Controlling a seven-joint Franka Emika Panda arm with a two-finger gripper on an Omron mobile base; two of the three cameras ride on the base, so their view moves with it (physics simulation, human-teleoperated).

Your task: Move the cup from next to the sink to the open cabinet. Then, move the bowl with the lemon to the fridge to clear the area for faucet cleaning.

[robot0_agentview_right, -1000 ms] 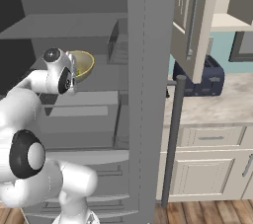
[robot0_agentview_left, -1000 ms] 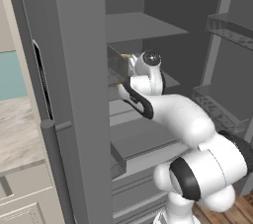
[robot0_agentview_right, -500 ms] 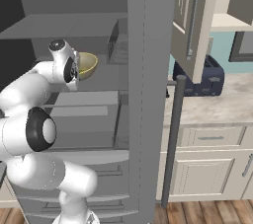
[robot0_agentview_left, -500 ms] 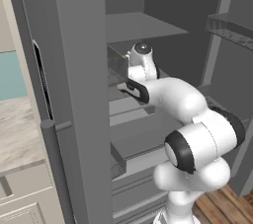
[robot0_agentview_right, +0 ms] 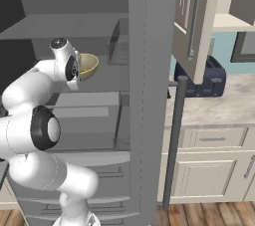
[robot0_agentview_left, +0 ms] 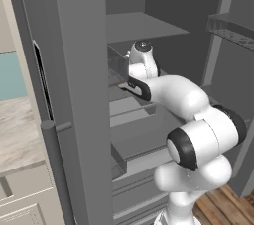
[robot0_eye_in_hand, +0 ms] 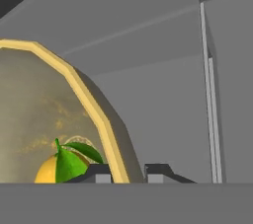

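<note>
The left base view looks into the open fridge [robot0_agentview_left: 149, 26], a tall grey body with dark inner walls and flat shelves; its door stands at the left and covers much of the picture; a strip of pale counter [robot0_agentview_left: 20, 130] shows beside it. The white arm reaches to the middle shelf; its hand is turned away, so the bowl and the fingers are hidden behind the wrist here.

In the right base view the fridge door stands edge-on in the middle and cuts the scene in two; on its right are the open cabinet [robot0_agentview_right: 191, 21] with its long grey bar handle, a dark toaster [robot0_agentview_right: 211, 78] half hidden behind the door handle, and beige drawers below the counter. On the left the bowl [robot0_agentview_right: 88, 65] is at the arm's wrist, over the middle shelf; only its right half shows, and I cannot tell whether it rests on the shelf.

In the hand view the bowl's light rim runs between the two finger tips; the gripper [robot0_eye_in_hand: 128, 172] is closed narrowly on this rim, one finger inside and one outside. The lemon [robot0_eye_in_hand: 55, 168] lies in the bowl, partly covered by its green leaf and cut off at the bottom; grey fridge walls are behind.
</note>
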